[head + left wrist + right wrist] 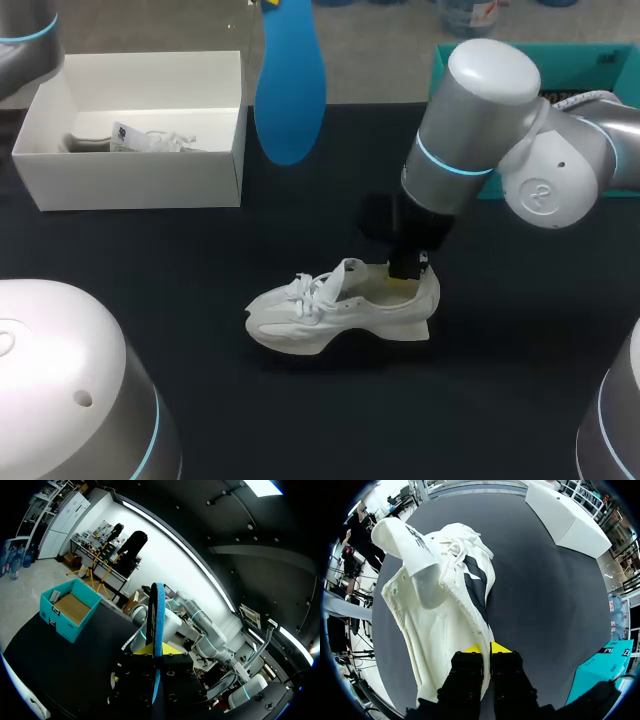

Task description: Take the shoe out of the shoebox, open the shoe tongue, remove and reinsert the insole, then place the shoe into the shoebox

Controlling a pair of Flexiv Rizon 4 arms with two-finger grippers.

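Counter (180,300): black surface, carrying everything below.

Right arm (480,120): comes in from the right and reaches down to the heel of the shoe at mid-counter.

Shoebox (130,170): white, open, at the far left of the counter. A second white shoe (140,140) lies inside it, against the front wall.

Teal box (450,60): at the far right of the counter, partly hidden behind the right arm.

Shoe (340,310): white sneaker, outside the shoebox, standing on its sole near the middle of the counter, toe toward the left. Well apart from the shoebox. In the right wrist view the tongue (402,540) stands up away from the opening, with the laces (452,547) loose just beside it.

Insole (288,90): blue, out of the shoe, hanging in the air above the far edge of the counter, beside the shoebox. In the left wrist view it shows edge-on.

Left jaws: clamped on one end of the insole, yellow tips on either side.

Right jaws: closed tight on the shoe's heel collar, yellow tips nearly meeting on either side of the wall.
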